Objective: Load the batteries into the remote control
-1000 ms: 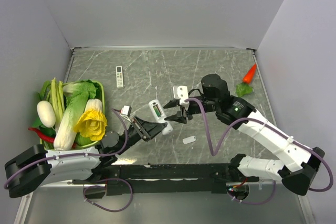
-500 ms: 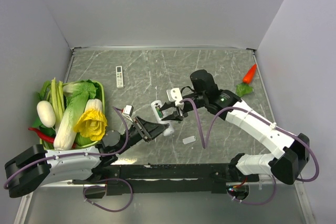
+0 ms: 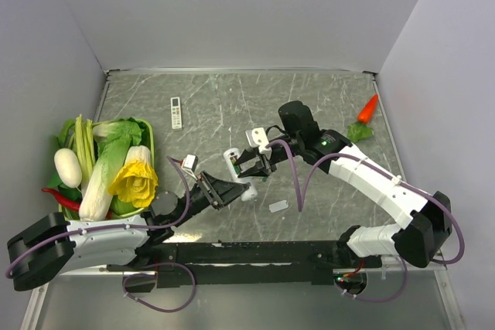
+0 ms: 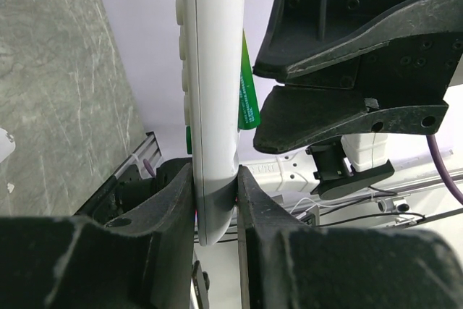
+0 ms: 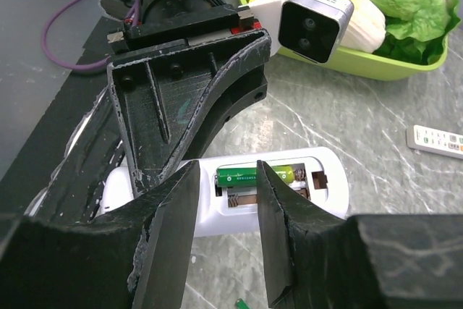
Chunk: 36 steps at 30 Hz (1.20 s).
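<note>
The white remote control (image 3: 231,161) is held off the table with its open back up, my left gripper (image 3: 238,188) shut on its near end. In the left wrist view both pads (image 4: 173,200) press the remote control (image 4: 213,70). One green battery (image 5: 246,175) lies in the upper slot of the compartment; the slot beside it shows a bare spring. My right gripper (image 5: 226,171) hovers just over that compartment, jaws apart with nothing between them. A small green bit (image 5: 241,303) shows at the bottom edge; I cannot tell what it is.
A small white cover piece (image 3: 278,206) lies on the table near the remote. A slim white remote (image 3: 175,112) lies at the back left. A green basket (image 3: 149,138) of vegetables stands at the left, and a carrot (image 3: 367,108) lies at the back right.
My right gripper has come lower over the remote's open compartment, its jaws a little narrower. The left arm and the remote have stayed where they were.
</note>
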Available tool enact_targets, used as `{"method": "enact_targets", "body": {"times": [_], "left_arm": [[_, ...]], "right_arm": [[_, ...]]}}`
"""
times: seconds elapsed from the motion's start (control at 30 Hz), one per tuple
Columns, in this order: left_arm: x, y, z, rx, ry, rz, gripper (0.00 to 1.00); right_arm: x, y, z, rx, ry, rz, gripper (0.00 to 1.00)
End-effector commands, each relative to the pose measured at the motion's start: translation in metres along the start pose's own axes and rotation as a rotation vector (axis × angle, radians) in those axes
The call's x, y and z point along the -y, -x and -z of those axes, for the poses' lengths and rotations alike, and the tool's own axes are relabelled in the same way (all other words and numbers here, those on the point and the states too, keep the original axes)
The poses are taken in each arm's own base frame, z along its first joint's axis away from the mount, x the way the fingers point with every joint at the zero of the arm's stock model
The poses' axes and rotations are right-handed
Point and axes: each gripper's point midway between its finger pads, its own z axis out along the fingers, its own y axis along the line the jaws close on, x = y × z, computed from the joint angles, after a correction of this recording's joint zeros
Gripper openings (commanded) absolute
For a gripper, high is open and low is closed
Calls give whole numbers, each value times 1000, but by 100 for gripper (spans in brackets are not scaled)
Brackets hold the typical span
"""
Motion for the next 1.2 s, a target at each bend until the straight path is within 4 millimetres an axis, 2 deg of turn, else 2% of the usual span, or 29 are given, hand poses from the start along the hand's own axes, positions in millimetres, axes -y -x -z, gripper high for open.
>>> {"method": "enact_targets", "body": {"times": [0.0,0.23,0.53,0.7,0.93,1.17], "left_arm": [[36,1,-7,-6,-111,3,2],[38,0,-8,-10,-113,0,2],[48,-1,-6,-17,-154,-17,2],[61,-1,-3,-21,-218,-37,2],[85,-5,1,-47,-326,-73,2],[103,-6,11,-51,-426,-93,2]], "right_arm": [[6,16,0,47,13,59,44],[7,5,-4,32,17,35,43],[10,-21,-12,-1,24,-20,38],[11,-33,-16,2,27,-56,35],[14,-37,-21,30,12,-58,29],[14,-60,-27,24,-3,-88,29]]}}
